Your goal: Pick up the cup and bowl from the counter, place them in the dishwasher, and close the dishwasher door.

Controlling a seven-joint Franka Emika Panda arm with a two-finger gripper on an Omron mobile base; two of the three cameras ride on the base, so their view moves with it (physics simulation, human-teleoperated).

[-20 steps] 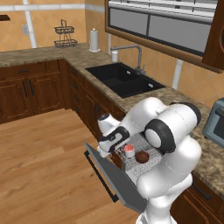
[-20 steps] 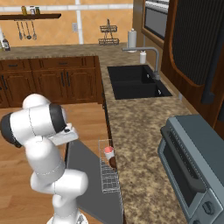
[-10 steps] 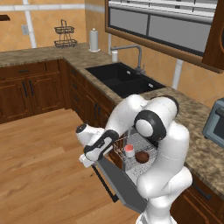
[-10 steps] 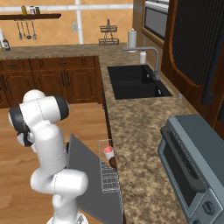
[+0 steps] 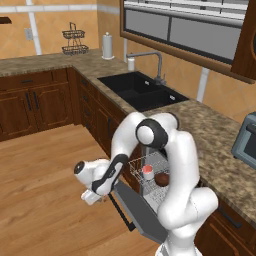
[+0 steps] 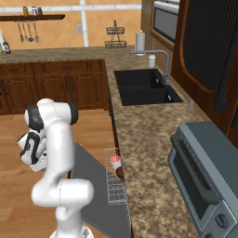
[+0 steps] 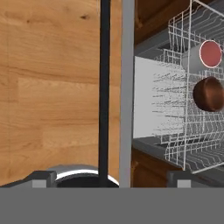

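We judge the closing step is at hand: the cup [image 7: 210, 53] and bowl [image 7: 208, 94] already sit in the rack [image 5: 150, 175], right of the hand view. Our gripper [image 5: 92, 196], jaws wide and empty, hangs by the door [image 5: 140, 210] edge at lower centre; we should get under that edge and push up evenly. The handle [image 7: 104, 87] runs top to bottom in the hand view

1 cup [image 5: 148, 172], 1 bowl [image 5: 161, 178], 1 wire rack [image 5: 141, 166], 1 dishwasher door [image 5: 142, 212], 1 sink [image 5: 142, 90], 1 tap [image 5: 156, 63], 1 paper-towel roll [image 5: 107, 46], 1 toaster oven [image 6: 209, 176].
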